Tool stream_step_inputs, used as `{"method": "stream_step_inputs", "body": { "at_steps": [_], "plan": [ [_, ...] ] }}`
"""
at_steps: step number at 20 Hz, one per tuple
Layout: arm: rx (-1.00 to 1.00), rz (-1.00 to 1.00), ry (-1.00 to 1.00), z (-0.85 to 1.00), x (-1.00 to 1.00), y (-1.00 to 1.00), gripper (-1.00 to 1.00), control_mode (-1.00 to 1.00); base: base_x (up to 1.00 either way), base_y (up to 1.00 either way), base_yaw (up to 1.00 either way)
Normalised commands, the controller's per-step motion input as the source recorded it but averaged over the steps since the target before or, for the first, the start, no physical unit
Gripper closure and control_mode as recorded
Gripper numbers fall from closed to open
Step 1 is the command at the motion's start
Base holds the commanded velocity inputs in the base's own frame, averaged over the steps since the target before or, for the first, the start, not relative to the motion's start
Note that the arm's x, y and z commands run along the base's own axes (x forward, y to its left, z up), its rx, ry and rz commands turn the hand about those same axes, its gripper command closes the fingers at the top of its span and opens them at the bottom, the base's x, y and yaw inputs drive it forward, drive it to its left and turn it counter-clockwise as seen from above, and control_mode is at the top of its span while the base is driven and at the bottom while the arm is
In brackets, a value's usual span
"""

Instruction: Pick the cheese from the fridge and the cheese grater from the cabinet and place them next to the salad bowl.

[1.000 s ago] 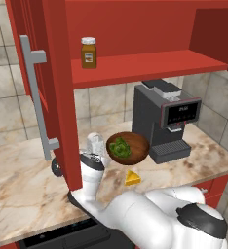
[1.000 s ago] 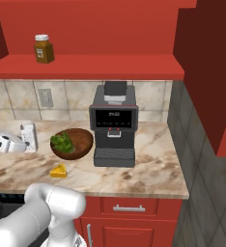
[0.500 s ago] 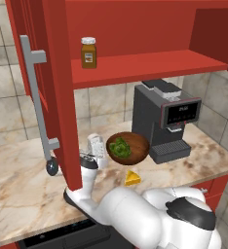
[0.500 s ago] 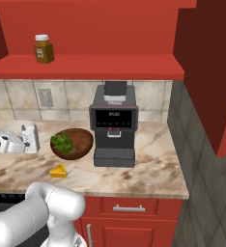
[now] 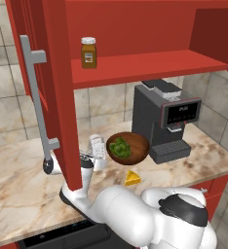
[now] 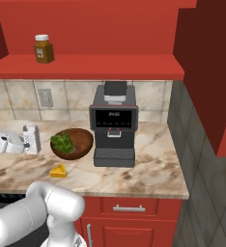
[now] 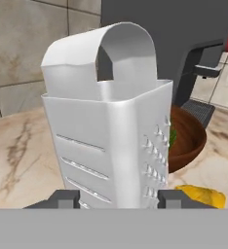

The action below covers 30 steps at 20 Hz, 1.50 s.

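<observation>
The cheese grater point(image 7: 108, 126) is standing upright beside the salad bowl point(image 6: 72, 143), the gripper point(image 7: 117, 198) flanking it, contact unclear, while the cheese point(image 6: 59, 171) is lying nearby.

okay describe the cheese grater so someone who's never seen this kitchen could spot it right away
Find the black coffee machine on the marble counter; the dark wooden salad bowl sits just left of it. The cheese grater stands upright just left of the bowl, by the tiled wall. It is the one white, tapering box with a looped top handle and slotted faces, unlike the flat yellow cheese wedge in front of the bowl.
</observation>
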Motion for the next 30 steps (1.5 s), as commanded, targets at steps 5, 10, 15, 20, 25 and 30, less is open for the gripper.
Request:
{"method": "stream_step_inputs", "body": {
  "at_steps": [5,10,15,20,25,30],
  "plan": [
    [0.00,0.00,0.00,0.00,0.00,-0.23,1.00,-1.00,0.00,0.00,0.00],
    [0.00,0.00,0.00,0.00,0.00,-0.14,1.00,-1.00,0.00,0.00,0.00],
    [0.00,0.00,0.00,-0.22,0.08,0.00,1.00,-1.00,0.00,0.00,0.00],
    [0.00,0.00,0.00,-0.26,0.01,0.00,1.00,-1.00,0.00,0.00,0.00],
    [0.00,0.00,0.00,-0.05,0.00,0.00,1.00,-1.00,0.00,0.00,0.00],
    [0.00,0.00,0.00,0.03,0.00,0.00,1.00,-1.00,0.00,0.00,0.00]
  ]
}}
